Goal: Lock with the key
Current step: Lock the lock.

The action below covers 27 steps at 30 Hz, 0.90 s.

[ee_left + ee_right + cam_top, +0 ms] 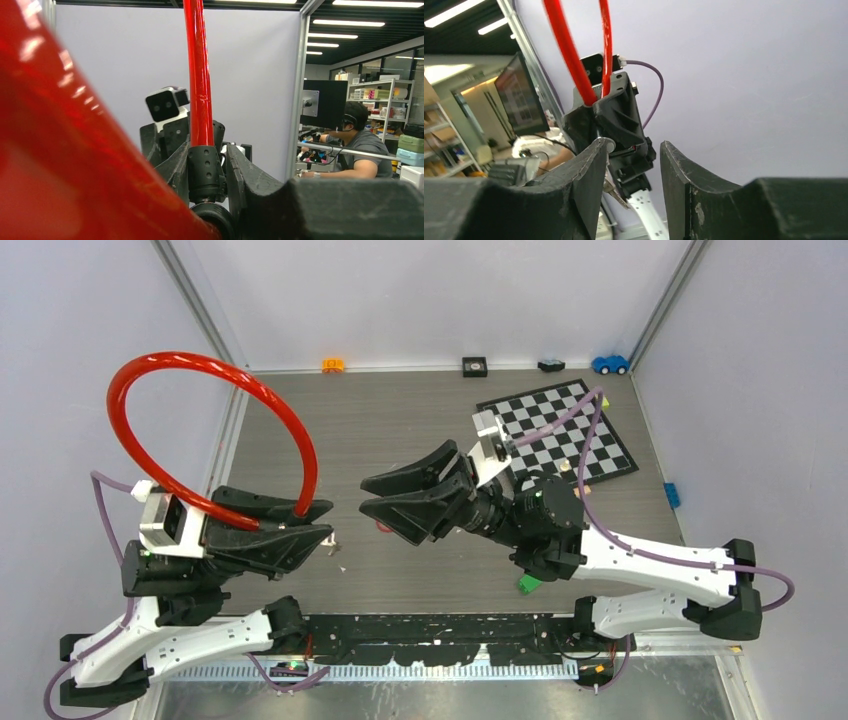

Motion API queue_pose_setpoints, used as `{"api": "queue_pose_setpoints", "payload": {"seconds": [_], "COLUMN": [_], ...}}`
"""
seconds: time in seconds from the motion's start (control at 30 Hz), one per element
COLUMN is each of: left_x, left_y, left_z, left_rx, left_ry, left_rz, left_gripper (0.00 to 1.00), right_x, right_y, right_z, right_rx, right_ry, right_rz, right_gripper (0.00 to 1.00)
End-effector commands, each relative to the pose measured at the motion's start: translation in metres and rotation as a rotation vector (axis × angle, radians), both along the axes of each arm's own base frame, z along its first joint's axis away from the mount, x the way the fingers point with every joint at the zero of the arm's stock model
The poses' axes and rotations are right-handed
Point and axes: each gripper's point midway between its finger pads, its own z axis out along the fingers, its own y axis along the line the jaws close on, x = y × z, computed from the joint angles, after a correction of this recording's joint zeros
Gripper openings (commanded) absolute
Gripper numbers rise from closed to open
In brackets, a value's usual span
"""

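1. The cable lock [185, 360], a glossy red rubbery loop with a matte black end, rises from my left gripper [328, 519] over the table's left side.
2. My left fingers are clamped on it.
3. My right gripper [364, 496] faces it, jaws partly apart, holding nothing.
4. The table [400, 420] is grey and streaked.
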Motion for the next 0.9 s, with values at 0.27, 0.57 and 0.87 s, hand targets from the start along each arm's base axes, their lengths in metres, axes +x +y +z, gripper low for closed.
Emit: {"api": "queue_pose_setpoints", "payload": {"seconds": [0.27, 0.57, 0.87], "left_x": [-0.012, -0.010, -0.007], "left_y": [0.020, 0.020, 0.017], "left_z": [0.028, 0.025, 0.021], "left_rx": [-0.096, -0.095, -0.087], "left_ry": [-0.064, -0.065, -0.059], "left_rz": [-0.005, 0.005, 0.018], "left_gripper": [0.00, 0.00, 0.00], "right_x": [-0.013, -0.031, -0.046], "right_y": [0.012, 0.024, 0.023], "right_z": [0.021, 0.016, 0.020], "right_rx": [0.071, 0.050, 0.062], "right_ry": [0.314, 0.315, 0.287], "right_rz": [0.245, 0.364, 0.427], "right_gripper": [0.51, 0.49, 0.49]}}
